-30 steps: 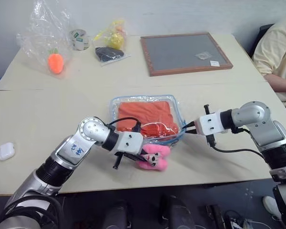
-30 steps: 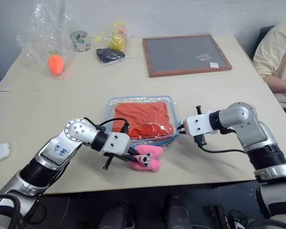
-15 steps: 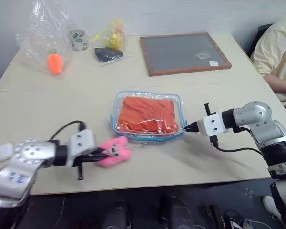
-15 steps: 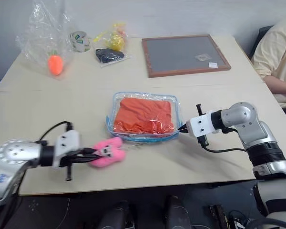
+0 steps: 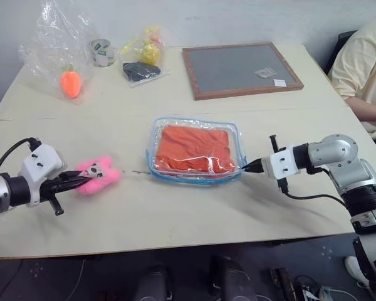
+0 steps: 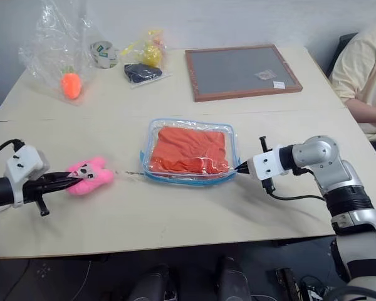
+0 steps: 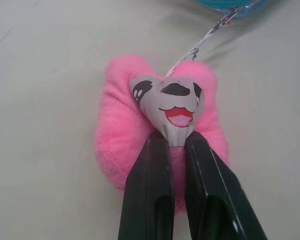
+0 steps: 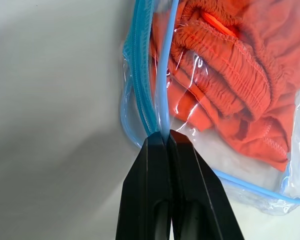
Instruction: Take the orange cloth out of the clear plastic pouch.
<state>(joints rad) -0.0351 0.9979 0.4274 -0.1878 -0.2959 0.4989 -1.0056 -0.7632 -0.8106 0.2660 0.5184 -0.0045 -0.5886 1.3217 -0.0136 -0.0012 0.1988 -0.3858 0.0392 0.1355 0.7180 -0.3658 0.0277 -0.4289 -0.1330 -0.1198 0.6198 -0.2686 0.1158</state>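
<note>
Right then — the flat clear vinyl zip pouch w/ light-blue trim (image 5: 196, 151) was lying mid-table, and the folded bright orange-red cloth (image 5: 194, 148) was seen fully inside it, not yet out. The right gripper (image 5: 255, 166) was clamped tight on the pouch's blue edge at the corner nearest the right arm; in the right wrist view its fingers (image 8: 155, 190) were pressed together on the trim. The left gripper (image 5: 70, 182) was narrow, pinched on the fluffy pink plush charm (image 5: 98, 176), which was held well out to the left of the pouch and joined to it by a thin ball chain (image 7: 205, 37) drawn taut. So the pouch was stretched between the 2 arms along a left–right line.

Key relation, as judged: the cloth lay btwn the grippers, much nearer the right one, which was touching the pouch itself. How far the zip stood open couldn't be told. Prob next: w/ the right kept as anchor, the charm would need letting go so the left could reach into the opening for the cloth.
</note>
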